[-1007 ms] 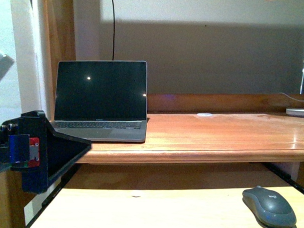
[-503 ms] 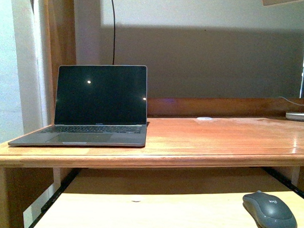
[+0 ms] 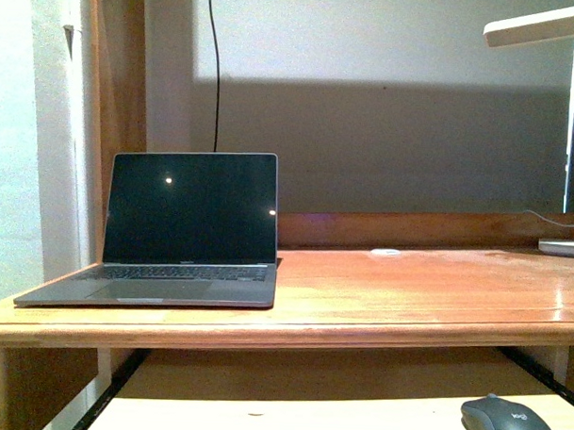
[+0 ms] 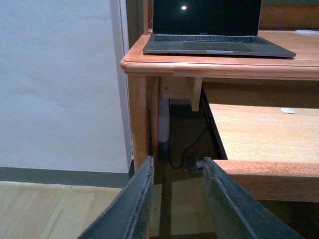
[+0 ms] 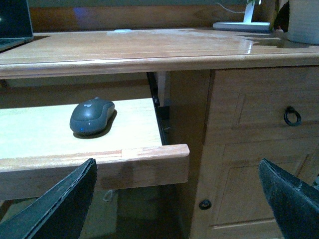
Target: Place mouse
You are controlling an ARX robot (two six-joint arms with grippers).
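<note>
The mouse (image 3: pixel 511 423) lies on the pull-out tray (image 5: pixel 149 153) under the desk (image 3: pixel 407 295), on the tray's right part and close to its right edge. It rests flat on the pale wood and nothing touches it. In the left wrist view a small white disc (image 4: pixel 287 110) also lies on this tray. On top of the desk, the open laptop (image 3: pixel 187 232) stands at the left with a dark screen. Right of the tray, a drawer with a ring handle (image 5: pixel 292 116) is closed. My right gripper (image 5: pixel 177 164) is spread wide and empty, in front of the tray, apart from the mouse. My left gripper (image 4: pixel 178 162) has a narrow gap and holds nothing, beside the left leg of the desk.
</note>
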